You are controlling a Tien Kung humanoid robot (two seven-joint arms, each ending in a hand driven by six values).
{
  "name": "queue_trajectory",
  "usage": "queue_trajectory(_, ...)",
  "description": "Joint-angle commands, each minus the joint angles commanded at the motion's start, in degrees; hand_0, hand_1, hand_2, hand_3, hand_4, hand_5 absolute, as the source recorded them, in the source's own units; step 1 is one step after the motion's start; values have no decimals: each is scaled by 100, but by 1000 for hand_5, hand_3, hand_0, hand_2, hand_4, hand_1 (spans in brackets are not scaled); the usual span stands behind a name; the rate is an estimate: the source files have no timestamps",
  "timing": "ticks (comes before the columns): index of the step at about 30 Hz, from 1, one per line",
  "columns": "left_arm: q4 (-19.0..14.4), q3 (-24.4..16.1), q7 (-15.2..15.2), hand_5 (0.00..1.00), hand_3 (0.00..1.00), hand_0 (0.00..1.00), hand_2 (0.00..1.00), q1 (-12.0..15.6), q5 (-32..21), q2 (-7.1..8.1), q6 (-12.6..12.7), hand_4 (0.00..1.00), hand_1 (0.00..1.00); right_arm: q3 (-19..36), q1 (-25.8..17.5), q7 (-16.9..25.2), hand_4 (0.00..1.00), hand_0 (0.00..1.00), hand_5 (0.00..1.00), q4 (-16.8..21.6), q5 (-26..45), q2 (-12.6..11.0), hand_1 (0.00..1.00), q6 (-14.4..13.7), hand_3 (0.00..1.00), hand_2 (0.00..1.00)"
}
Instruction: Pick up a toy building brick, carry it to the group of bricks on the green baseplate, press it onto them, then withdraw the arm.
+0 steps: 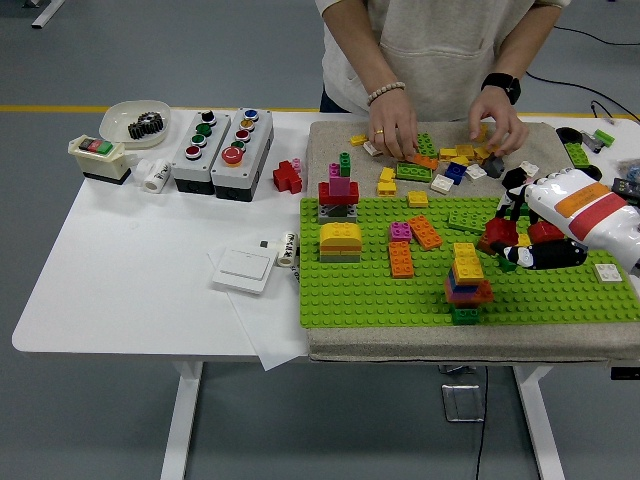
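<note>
Over the green baseplate point(380, 290), right hand point(520, 238) pinches a red brick point(497, 235) (could topple the stack point(467, 283) if shoved sideways).

The green baseplate point(370, 290) is studded plastic with a slight sheen and lies on a rough, beige cloth-like mat point(330, 150). The bricks point(467, 262) look like smooth, glossy plastic. The table point(130, 270) is smooth and matt white — a paper sheet point(275, 340) lies on it. The right hand point(520, 235) has a glossy white shell and black fingers.
</note>
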Motion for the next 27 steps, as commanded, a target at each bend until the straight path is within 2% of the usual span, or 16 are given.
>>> queue_trajectory(9, 2, -8, 0, 664, 590, 738, 720, 5, 17, 7, 0, 640, 726, -141, -27, -210, 693, 169, 456, 300, -63, 26, 354, 169, 511, 470)
queue_trajectory(27, 5, -49, 27, 663, 589, 739, 720, 26, 90, 13, 8, 640, 726, -482, 91, -200, 737, 171, 491, 235, -101, 56, 354, 231, 514, 474)
